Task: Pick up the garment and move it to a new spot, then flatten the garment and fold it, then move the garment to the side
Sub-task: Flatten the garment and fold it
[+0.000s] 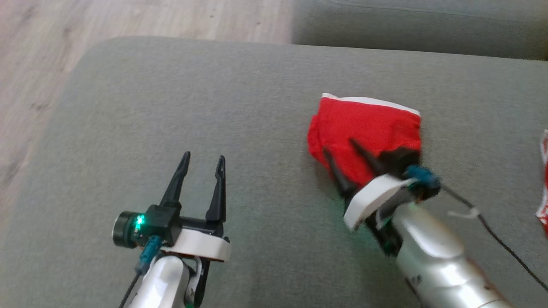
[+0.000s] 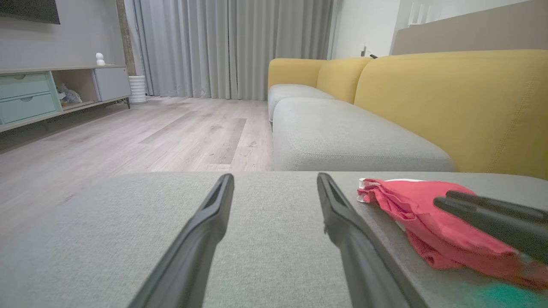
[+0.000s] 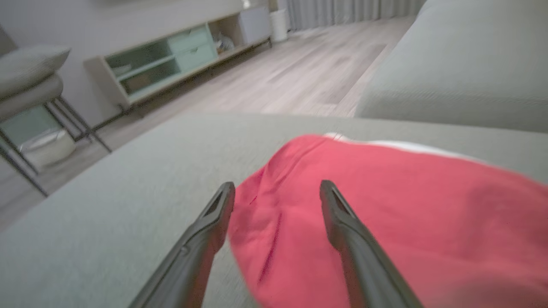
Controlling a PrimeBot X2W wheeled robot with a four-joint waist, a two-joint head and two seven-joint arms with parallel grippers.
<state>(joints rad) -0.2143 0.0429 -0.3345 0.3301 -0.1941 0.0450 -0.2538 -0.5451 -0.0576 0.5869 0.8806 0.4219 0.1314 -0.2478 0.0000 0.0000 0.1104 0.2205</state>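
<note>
On the grey cushion [image 1: 171,107], the folded red garment [image 1: 364,128] lies right of centre, the right tool [image 1: 339,145] over its near edge with fingers apart, seemingly leaving it laid down, while the left tool [image 1: 204,156] hovers well apart, likewise spread.

You have a grey cushion [image 1: 171,107] beside wooden floor [image 1: 43,64]. A yellow sofa [image 2: 449,98] stands beyond it, grey curtains [image 2: 214,42] further back.

The red garment [image 1: 364,124], white-trimmed along its far edge, lies folded in a compact, seemingly layered bundle on the grey cushion [image 1: 192,107].
</note>
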